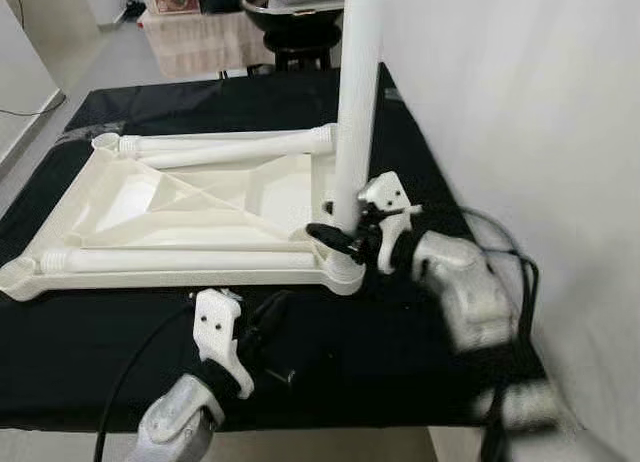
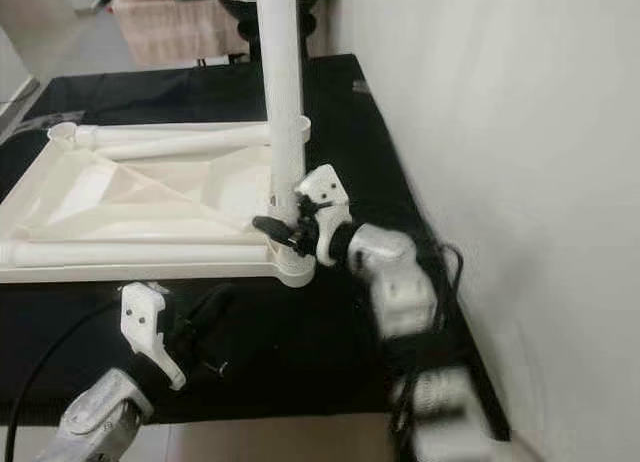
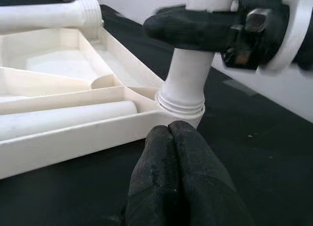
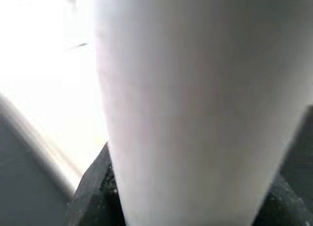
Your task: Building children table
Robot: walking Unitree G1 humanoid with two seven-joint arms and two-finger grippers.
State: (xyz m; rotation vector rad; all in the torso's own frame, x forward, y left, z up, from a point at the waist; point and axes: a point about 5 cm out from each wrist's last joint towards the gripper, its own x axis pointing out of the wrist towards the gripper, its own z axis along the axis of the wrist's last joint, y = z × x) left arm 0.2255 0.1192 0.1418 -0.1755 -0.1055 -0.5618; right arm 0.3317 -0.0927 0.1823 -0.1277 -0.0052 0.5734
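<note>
While the white tabletop panel (image 1: 190, 222) lies upside down on the black cloth (image 1: 400, 352), one white leg (image 1: 355, 102) stands upright in the socket at the panel's near right corner, its long axis vertical. The right gripper (image 1: 335, 237) reaches in from the right edge of the cloth and pinches this leg low down, just above the threaded collar, a black finger on either side. Any further seating or turning of the leg, I judge, depends on that grip staying square to the vertical axis, and the right arm is clearly the nearer one.

The left gripper (image 1: 265, 327) hovers over the cloth just in front of the panel's near edge, its fingers (image 3: 178, 182) pressed together and holding nothing, aimed toward the same corner.

Counted: one upright leg, and three more legs (image 1: 190, 260) lying flat inside the panel, one along its near edge, two along its far edge.
</note>
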